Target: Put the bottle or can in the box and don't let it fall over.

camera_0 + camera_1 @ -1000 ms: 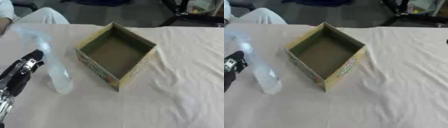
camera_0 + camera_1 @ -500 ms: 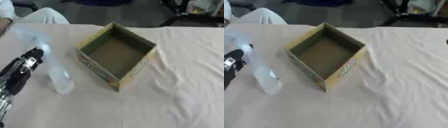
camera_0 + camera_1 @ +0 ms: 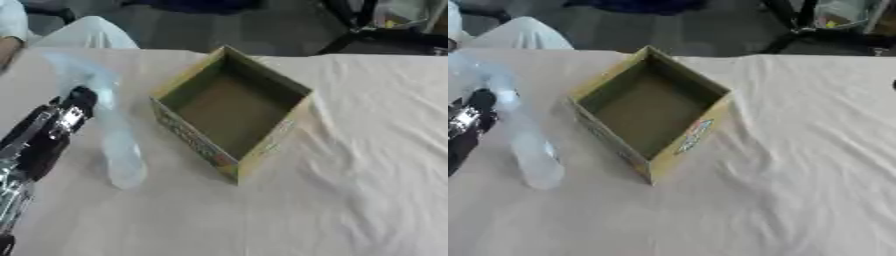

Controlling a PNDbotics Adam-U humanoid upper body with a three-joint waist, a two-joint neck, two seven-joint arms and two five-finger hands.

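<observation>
Your left hand sits just left of the clear plastic bottle; whether its fingers grip it, you cannot tell. The open cardboard box stands to the right on the wrinkled cloth-covered table.

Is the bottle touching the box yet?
Apart. The left eye view shows bare cloth between the clear bottle and the box.
</observation>
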